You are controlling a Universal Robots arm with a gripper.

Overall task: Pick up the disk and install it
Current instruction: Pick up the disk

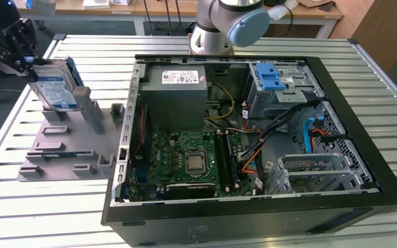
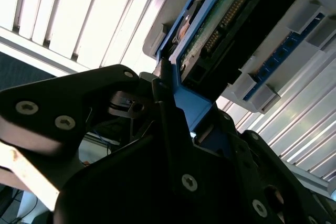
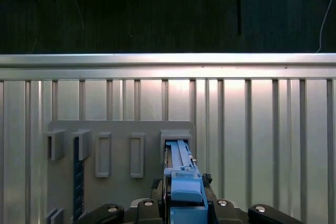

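Note:
The disk (image 1: pixel 52 85) stands on edge in a slot of the grey holder plate (image 1: pixel 64 150) at the exterior view's left. It is silver with a white-and-blue label and blue rails. My gripper (image 1: pixel 27 66) is at the disk's upper far end, shut on its blue rail. In the first wrist view the blue rail (image 3: pixel 181 179) sits pinched between the black fingers (image 3: pixel 156 186), and the disk runs into the holder's slot. The second wrist view shows the disk's green circuit board (image 2: pixel 220 24) and the rail (image 2: pixel 191 106) between my fingers.
An open computer case (image 1: pixel 350 155) lies on the slatted metal table (image 1: pixel 47 212), to the right of the holder. Inside are a grey power supply (image 1: pixel 174 85), the motherboard (image 1: pixel 192 160), loose cables and a drive cage with a blue latch (image 1: pixel 271 77). The arm's base (image 1: pixel 219 26) stands behind the case.

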